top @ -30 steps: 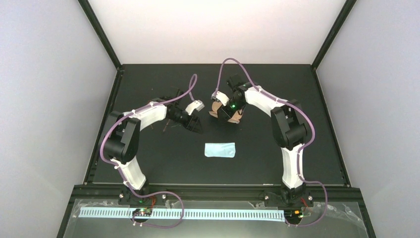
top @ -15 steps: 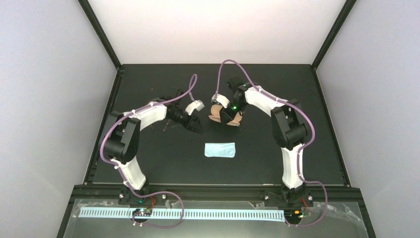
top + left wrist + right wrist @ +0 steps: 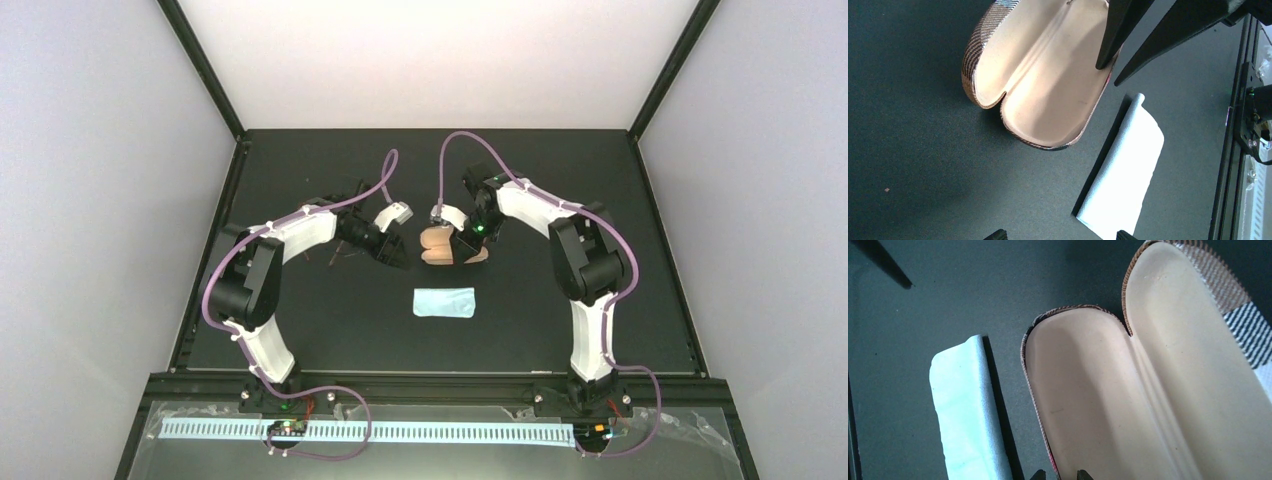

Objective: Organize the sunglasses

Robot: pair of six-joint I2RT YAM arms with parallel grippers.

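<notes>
- Right fingers (image 3: 1120, 25) straddle the rim of the open case (image 3: 1048, 90), near the table's (image 3: 600, 300) middle.
- Left fingers (image 3: 996, 236) are spread wide apart.
- I see the sunglasses (image 3: 333, 256) only faintly, toward the left edge.
- Cloth (image 3: 1123, 170) lies just beside the case, toward the near edge.

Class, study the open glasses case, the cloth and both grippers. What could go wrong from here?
1. The right gripper straddles only the thin rim of the open glasses case; it could slip off, or the case could tip.
2. The light-blue cloth lies close beside the case; moving the case may drag it along.
3. The left gripper hovers open near the case, so the arms might collide.
</notes>
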